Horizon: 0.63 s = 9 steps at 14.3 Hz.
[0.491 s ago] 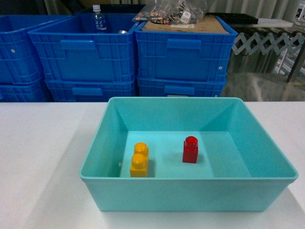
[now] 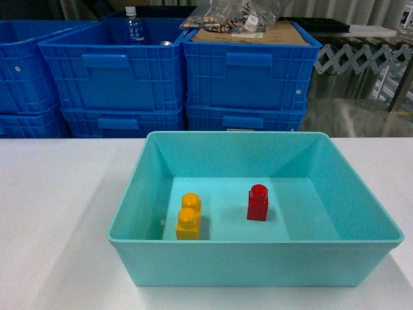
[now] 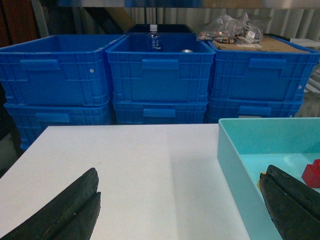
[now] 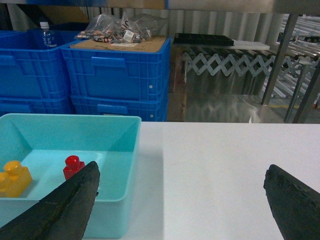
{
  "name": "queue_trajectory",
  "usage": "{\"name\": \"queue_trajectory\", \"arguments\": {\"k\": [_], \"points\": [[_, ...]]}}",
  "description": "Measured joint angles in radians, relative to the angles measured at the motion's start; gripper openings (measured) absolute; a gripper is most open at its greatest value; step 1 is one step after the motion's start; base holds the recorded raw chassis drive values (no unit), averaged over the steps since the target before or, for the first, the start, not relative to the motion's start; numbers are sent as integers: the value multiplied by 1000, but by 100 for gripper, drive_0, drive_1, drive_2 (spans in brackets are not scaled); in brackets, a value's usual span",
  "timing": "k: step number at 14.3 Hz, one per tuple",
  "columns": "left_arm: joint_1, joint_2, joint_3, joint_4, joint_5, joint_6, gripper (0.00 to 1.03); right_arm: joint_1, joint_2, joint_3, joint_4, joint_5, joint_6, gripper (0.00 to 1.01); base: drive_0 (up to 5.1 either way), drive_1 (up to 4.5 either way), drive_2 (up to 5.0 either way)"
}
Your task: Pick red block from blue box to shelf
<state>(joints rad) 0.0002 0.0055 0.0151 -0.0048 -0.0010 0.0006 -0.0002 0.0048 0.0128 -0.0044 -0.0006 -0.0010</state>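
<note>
1. Red and glossy, the red block [image 2: 257,203] is seen upright on the floor of the blue box [image 2: 251,252], stud up, apart from a yellow brick [image 2: 188,216] that lies further toward the left wall.
2. The blue box is set on a white worktop [image 2: 51,194], with dark blue crates [image 2: 174,71] stacked behind it.
3. The right pincer [image 4: 175,210] is spread wide, and nothing is held between its dark fingers [image 4: 70,205]. From it, the red block is found ahead and to its left, inside the box, whose right wall lies between pincer and block.
4. The left pincer [image 3: 175,210] is likewise spread and empty. The block is glimpsed just past its right finger [image 3: 292,202], ahead and to the right, behind the box's near-left wall.
5. Neither pincer appears in the head view, so both are judged to be held back near the worktop's front edge.
6. The step in hand is judged to be the very start: the approach to the block has not yet been made, and the block is untouched.
7. Next, one pincer would need to be raised over the rim, lowered with jaws open around the block's narrow sides, clear of the yellow brick, then closed.
8. The shelf cannot be made out with certainty in these views.
</note>
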Motion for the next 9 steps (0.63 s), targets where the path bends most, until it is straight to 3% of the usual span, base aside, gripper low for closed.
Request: {"name": "queue_trajectory", "arguments": {"k": [9], "points": [[0,0,0,0,0,0,98,0,0,0,0,0,0,98,0,0,0]]}}
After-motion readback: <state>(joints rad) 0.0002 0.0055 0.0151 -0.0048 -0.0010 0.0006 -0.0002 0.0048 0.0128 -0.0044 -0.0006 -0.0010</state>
